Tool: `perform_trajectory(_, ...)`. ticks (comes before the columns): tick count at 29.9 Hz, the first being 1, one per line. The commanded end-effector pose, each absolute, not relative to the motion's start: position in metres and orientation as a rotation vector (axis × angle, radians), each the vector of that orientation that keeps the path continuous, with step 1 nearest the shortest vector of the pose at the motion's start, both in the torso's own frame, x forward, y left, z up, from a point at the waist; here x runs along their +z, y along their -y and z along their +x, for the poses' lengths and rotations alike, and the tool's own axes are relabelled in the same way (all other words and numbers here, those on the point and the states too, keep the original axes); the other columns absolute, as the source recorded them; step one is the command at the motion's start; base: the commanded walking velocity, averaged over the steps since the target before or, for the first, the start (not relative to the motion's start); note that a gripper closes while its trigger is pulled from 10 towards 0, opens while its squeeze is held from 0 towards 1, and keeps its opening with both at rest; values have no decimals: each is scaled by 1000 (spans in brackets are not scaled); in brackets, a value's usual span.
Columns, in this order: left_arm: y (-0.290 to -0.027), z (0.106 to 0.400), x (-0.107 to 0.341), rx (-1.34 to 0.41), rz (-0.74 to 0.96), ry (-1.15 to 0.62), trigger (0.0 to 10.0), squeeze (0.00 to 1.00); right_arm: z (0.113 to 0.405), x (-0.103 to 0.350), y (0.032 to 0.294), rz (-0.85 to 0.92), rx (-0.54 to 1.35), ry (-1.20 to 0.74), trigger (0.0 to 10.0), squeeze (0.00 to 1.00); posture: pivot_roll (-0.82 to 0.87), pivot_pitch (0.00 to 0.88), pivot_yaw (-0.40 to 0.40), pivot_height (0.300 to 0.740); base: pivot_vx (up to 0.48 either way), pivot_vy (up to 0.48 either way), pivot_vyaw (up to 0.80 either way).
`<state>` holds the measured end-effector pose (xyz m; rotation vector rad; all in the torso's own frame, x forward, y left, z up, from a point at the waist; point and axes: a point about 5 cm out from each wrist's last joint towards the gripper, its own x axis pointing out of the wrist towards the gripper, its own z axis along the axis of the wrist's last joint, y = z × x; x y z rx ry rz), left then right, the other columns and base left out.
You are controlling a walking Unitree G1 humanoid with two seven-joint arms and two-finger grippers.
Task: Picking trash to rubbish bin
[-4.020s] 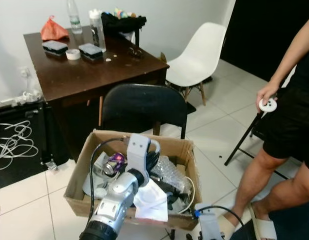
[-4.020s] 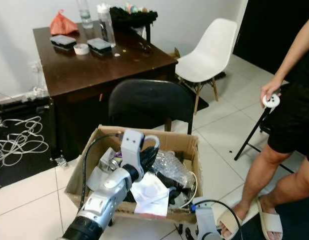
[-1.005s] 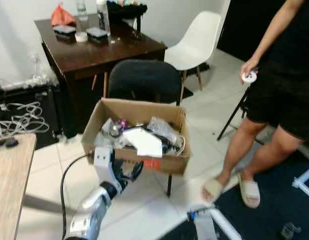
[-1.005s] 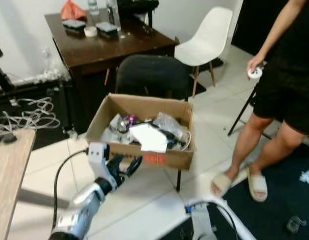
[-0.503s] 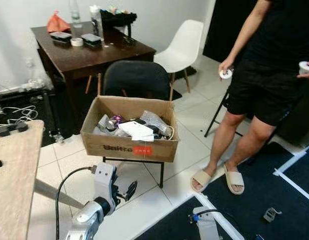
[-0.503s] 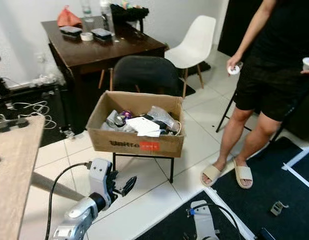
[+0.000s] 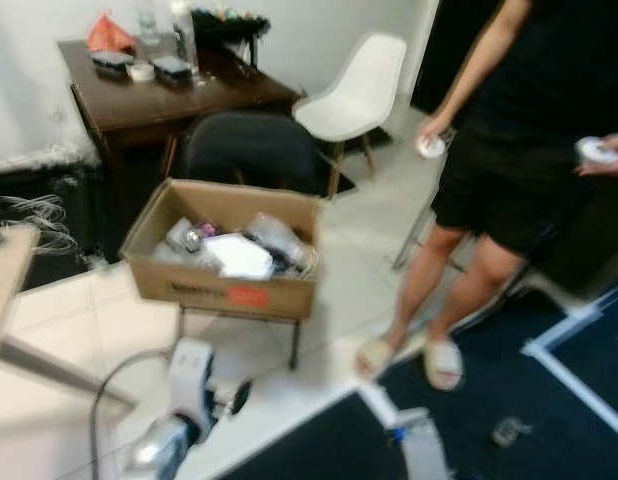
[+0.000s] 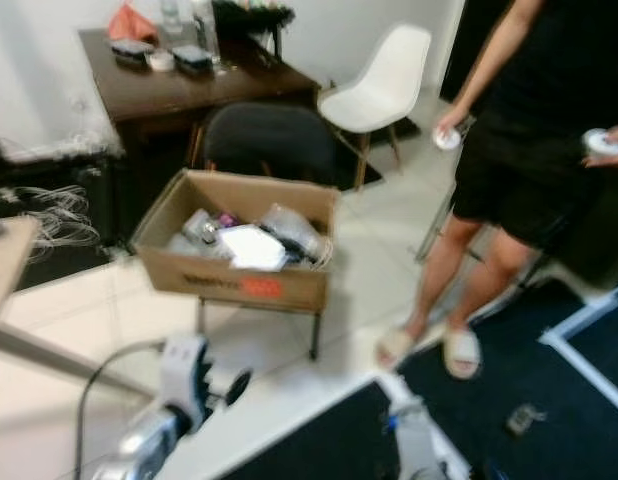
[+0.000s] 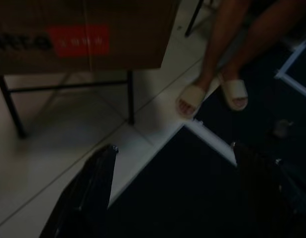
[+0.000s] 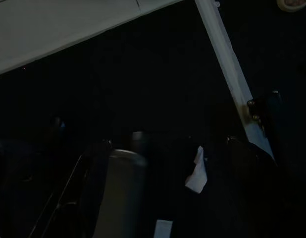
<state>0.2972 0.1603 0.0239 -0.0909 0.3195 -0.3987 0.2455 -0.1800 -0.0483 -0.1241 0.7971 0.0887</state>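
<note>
Floor: pale tiles (image 7: 79, 330) across the left and centre of the head views, a dark mat (image 7: 589, 360) with a white border filling the lower right.
Person: stands at the right of the frame in black shorts and pale slippers (image 7: 441, 362), a small white round object in each hand (image 7: 430, 146).
Worktop: dark wooden desk (image 7: 179, 95) at the upper left, carrying bottles, flat boxes and an orange bag.
Chairs: a black one (image 7: 251, 150) under the box, a white one (image 7: 354, 95) at upper centre.
Rubbish bin: open cardboard box (image 7: 224, 290) on a black chair, left of centre, with a red label on its front wall.
Trash: plastic wrap and white paper (image 7: 239, 255) piled inside the box; a white scrap (image 10: 195, 176) lies on the dark mat in the right wrist view.
Left gripper (image 7: 229, 397): low at the bottom left, above the tiles in front of the box, jaws apart and empty.
Right gripper (image 10: 182, 163): over the dark mat, jaws apart, nothing between them.
</note>
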Motion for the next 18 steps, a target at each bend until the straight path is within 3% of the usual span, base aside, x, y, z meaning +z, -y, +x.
perform_trajectory(1, -168, 288, 10, -363, -88, -380, 10000, 0, 237, -54, 187, -137, 72, -835, 10000, 0, -84, 159, 11, 740, 0, 0, 0)
perform_trajectory(6, -181, 277, -5, -302, -63, -465, 10000, 0, 228, -59, 191, -140, 71, -863, 10000, 0, -78, 154, 13, 740, 0, 0, 0)
perform_trajectory(10, -201, 256, -26, -198, -48, -584, 10000, 0, 215, -66, 196, -170, 66, -917, 10000, 0, -71, 151, 15, 740, 0, 0, 777)
perform_trajectory(12, -219, 229, -46, -86, -48, -706, 10000, 0, 201, -74, 203, -183, 47, -971, 10000, 0, -71, 148, 19, 740, 0, 0, 775)
perform_trajectory(18, -230, 203, -62, 2, -70, -809, 10000, 0, 187, -80, 209, -191, 28, -1018, 10000, 0, -69, 147, 21, 740, 0, 0, 778)
